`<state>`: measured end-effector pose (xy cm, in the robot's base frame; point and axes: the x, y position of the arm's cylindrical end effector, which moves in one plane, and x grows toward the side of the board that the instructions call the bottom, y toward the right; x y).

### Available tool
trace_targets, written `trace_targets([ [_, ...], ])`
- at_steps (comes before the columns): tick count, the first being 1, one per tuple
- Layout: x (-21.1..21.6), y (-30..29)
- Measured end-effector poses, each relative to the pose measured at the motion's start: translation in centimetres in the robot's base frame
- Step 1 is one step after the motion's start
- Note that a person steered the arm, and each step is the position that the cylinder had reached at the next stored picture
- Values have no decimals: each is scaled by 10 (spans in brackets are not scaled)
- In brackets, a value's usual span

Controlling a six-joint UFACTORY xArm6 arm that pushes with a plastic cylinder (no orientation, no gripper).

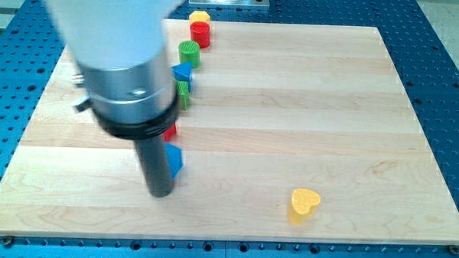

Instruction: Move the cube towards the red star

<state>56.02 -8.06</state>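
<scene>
My tip rests on the wooden board at the lower left of centre. A blue cube sits right against the rod's right side, touching or nearly touching it. Just above it a small bit of a red block shows, mostly hidden by the arm's grey body; its shape cannot be made out.
A column of blocks runs up along the arm's right edge: a green block, a blue block, a green cylinder, a red cylinder and a yellow block. A yellow heart lies at the lower right.
</scene>
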Motion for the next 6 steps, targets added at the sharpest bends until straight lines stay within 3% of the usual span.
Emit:
trace_targets([
  [1,1,4],
  [2,-15,53],
  [4,-34,12],
  [5,-38,30],
  [6,-47,152],
])
